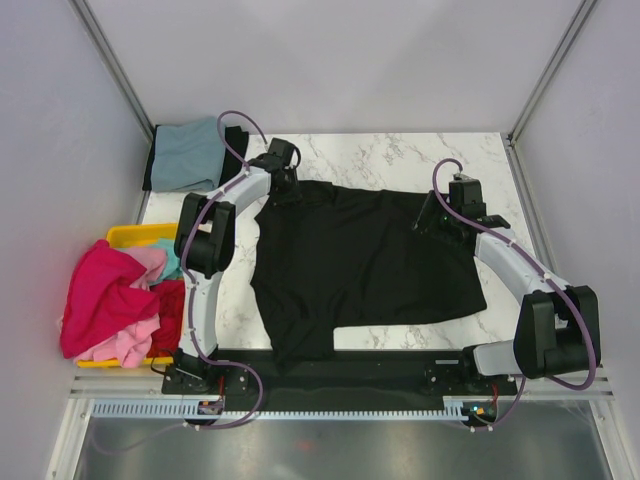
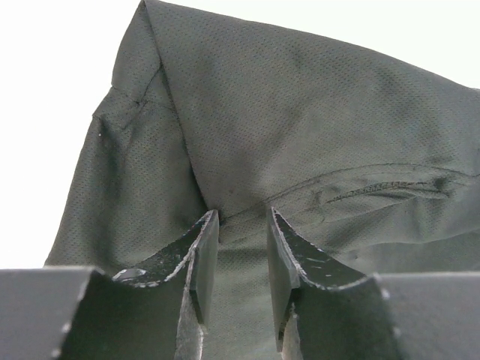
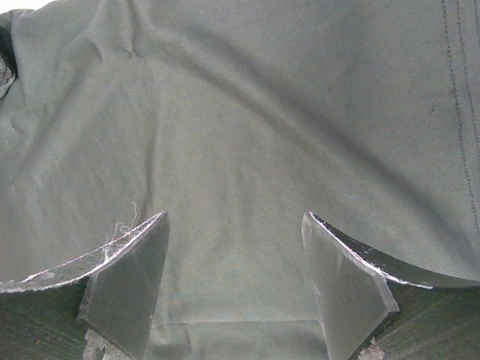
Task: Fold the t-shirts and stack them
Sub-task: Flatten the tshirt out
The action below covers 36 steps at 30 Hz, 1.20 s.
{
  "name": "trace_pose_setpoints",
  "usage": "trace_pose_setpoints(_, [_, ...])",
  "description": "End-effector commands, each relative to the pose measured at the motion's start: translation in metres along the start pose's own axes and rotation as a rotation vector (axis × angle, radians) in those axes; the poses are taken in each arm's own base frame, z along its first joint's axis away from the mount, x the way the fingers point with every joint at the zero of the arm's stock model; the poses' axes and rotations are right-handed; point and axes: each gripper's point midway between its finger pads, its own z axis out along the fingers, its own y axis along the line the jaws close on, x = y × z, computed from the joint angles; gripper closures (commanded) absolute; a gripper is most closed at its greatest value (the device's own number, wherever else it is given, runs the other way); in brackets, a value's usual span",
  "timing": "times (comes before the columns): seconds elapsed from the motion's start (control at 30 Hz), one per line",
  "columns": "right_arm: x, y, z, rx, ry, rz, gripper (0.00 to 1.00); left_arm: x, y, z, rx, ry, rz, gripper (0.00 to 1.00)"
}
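At the near edge, the big black shirt (image 1: 360, 260) spills off the table (image 1: 400, 155) onto the dark base rail (image 1: 400, 365), and you cannot tell where the cloth ends there. To the left, the bin (image 1: 125, 236) is mostly buried under a heap: a magenta shirt (image 1: 95, 295) and a pink shirt (image 1: 125, 345) on top, with only slivers showing of a red shirt (image 1: 172, 312) and a teal shirt (image 1: 170, 262). The big black shirt lies spread out, skewed and faintly wrinkled. Your right gripper (image 3: 236, 217), at its right edge, stands wide over smooth cloth. Your left gripper (image 2: 241, 217), at its far left corner, is part open over the cloth. In the far left corner, a folded grey-blue shirt (image 1: 188, 155) covers a second black shirt (image 1: 150, 160), of which only an edge shows.
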Motion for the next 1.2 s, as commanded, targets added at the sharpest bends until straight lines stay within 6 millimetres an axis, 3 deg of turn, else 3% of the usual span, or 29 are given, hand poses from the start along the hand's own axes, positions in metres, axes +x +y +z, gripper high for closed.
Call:
trace_pose_setpoints(0.0, [-0.003, 0.002, 0.002, -0.010, -0.021, -0.016, 0.21, -0.006, -0.002, 0.001, -0.002, -0.017, 0.033, 0.59])
trace_pose_setpoints(0.37, [-0.002, 0.001, 0.004, -0.005, -0.019, -0.017, 0.21, 0.003, 0.002, 0.002, -0.047, -0.002, 0.063, 0.59])
trace_pose_setpoints(0.67, [0.000, -0.001, 0.005, 0.001, -0.013, -0.018, 0.21, -0.005, -0.007, -0.005, -0.037, -0.029, 0.068, 0.86])
trace_pose_setpoints(0.73, [0.001, -0.001, 0.006, 0.002, -0.010, -0.017, 0.21, -0.009, -0.010, -0.008, -0.031, -0.038, 0.067, 0.97])
trace_pose_setpoints(1.0, [0.002, -0.002, 0.008, 0.002, -0.007, -0.017, 0.22, -0.016, -0.019, -0.013, 0.006, -0.048, 0.074, 0.98])
trace_pose_setpoints(1.17, [0.002, -0.002, 0.008, 0.002, -0.008, -0.020, 0.22, -0.046, -0.032, -0.029, 0.060, -0.110, 0.058, 0.98])
